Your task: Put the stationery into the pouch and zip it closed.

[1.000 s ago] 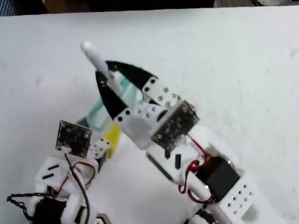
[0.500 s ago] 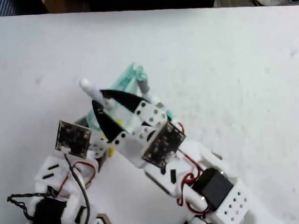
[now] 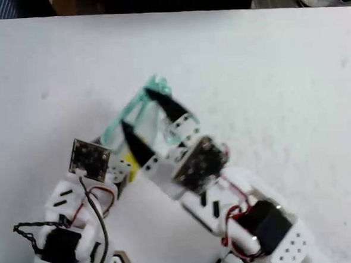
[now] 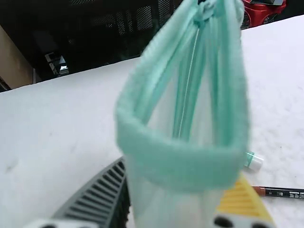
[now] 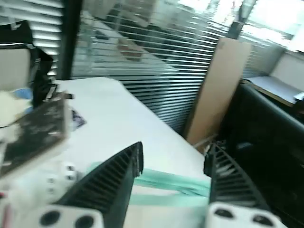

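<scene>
The pouch [image 4: 180,156] stands upright close in front of my left wrist camera, its teal zipper rim gaping open in a loop. Its lower end sits clamped in the left gripper [image 4: 180,192], between the dark ribbed finger [image 4: 102,202] and the yellow-faced one [image 4: 242,199]. Just beside the pouch, a capped pen end [image 4: 252,162] and a pencil [image 4: 280,192] lie on the white table [image 3: 267,72]. From above, the right gripper [image 3: 139,110] hangs over the pouch's mouth with its jaws spread wide, one black finger on either side of the teal rim. I can't tell whether they touch it.
</scene>
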